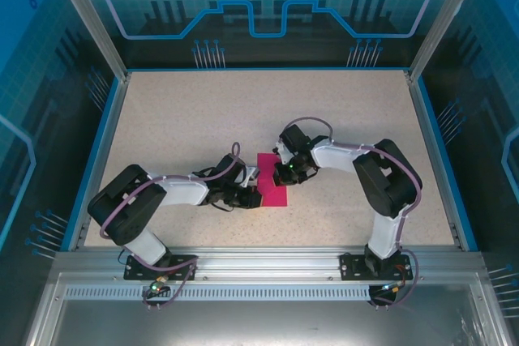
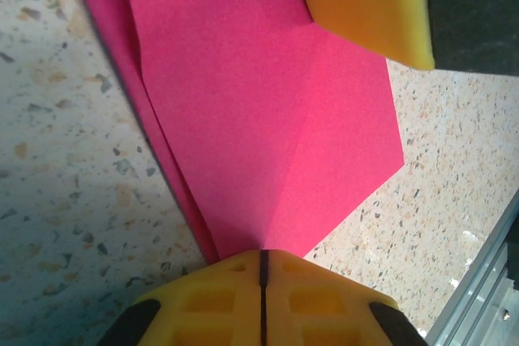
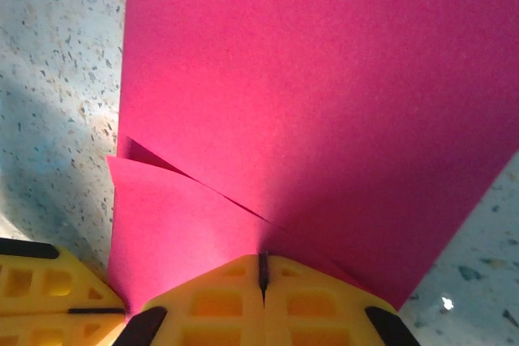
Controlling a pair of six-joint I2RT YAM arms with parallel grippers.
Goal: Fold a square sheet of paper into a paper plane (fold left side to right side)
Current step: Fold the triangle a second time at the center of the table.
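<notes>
Fingers (image 2: 219, 297) closed on both sides: left gripper (image 1: 247, 198) at the near-left edge of the square sheet of paper (image 1: 272, 192), right gripper (image 1: 285, 174) pressing its right side, mid-table. Long axis runs front to back, and the left edge sits right at the left gripper.

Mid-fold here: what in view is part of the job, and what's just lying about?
Job: square sheet of paper, part-folded; left gripper, shut; right gripper, shut.
Just there: speckled table; metal rail; blue enclosure walls.

Magenta-pink square sheet of paper (image 1: 273, 188), partly folded, flaps overlapping, near centre of speckled table (image 1: 178, 119).
</notes>
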